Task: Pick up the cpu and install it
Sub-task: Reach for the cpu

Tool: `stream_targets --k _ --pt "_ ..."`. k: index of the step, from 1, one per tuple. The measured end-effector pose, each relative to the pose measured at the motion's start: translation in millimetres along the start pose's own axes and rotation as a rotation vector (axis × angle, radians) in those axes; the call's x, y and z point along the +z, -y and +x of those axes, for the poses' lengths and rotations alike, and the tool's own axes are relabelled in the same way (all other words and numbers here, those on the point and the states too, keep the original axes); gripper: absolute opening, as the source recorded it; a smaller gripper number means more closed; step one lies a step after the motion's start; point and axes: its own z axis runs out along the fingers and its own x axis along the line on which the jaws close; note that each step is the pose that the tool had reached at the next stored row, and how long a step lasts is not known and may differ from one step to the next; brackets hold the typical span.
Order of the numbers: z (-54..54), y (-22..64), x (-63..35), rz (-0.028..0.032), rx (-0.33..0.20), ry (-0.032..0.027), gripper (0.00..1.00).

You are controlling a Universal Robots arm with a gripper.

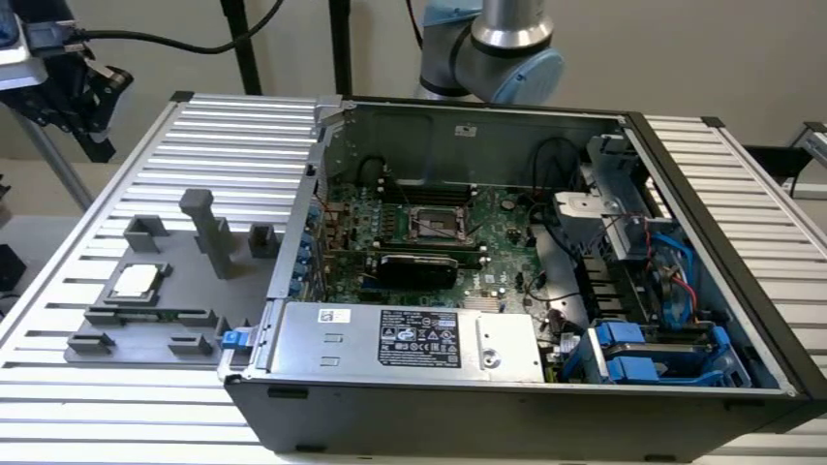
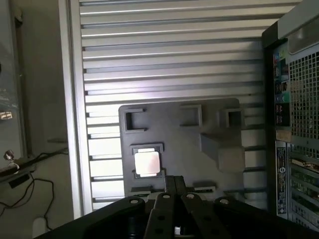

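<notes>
The cpu (image 1: 136, 281) sits in a grey fixture plate (image 1: 181, 294) at the exterior view's left, with a tall grey block (image 1: 198, 228) just beyond it. The open computer case (image 1: 517, 412) stands to the right. The gripper (image 2: 174, 181) hangs clenched and empty, clear of the cpu.

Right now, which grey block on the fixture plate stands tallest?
The slim upright post by the cpu; it alone rises well above the rest.

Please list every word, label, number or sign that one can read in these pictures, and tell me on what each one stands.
No text can be read with certainty.
Black label on the power supply: white print and symbols, too small to read.
White sticker on the same power supply: too small to read.
cpu, top plate: no marking legible.
White label on the back of the computer case: blurred, unreadable.
</notes>
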Motion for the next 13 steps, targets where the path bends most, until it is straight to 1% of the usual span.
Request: stream_targets --k 3,6,8,10,13 --pt "13.6 1.3 3.3 0.0018 0.0 -0.0001 0.11" --pt "26.8 3.2 6.8 0.0023 0.0 -0.0008 0.11" --pt "33.6 5.3 8.8 0.0023 0.0 -0.0015 0.11" --pt "36.7 8.2 9.4 0.0023 0.0 -0.0017 0.11" --pt "36.7 8.2 9.3 0.0023 0.0 -0.0017 0.11"
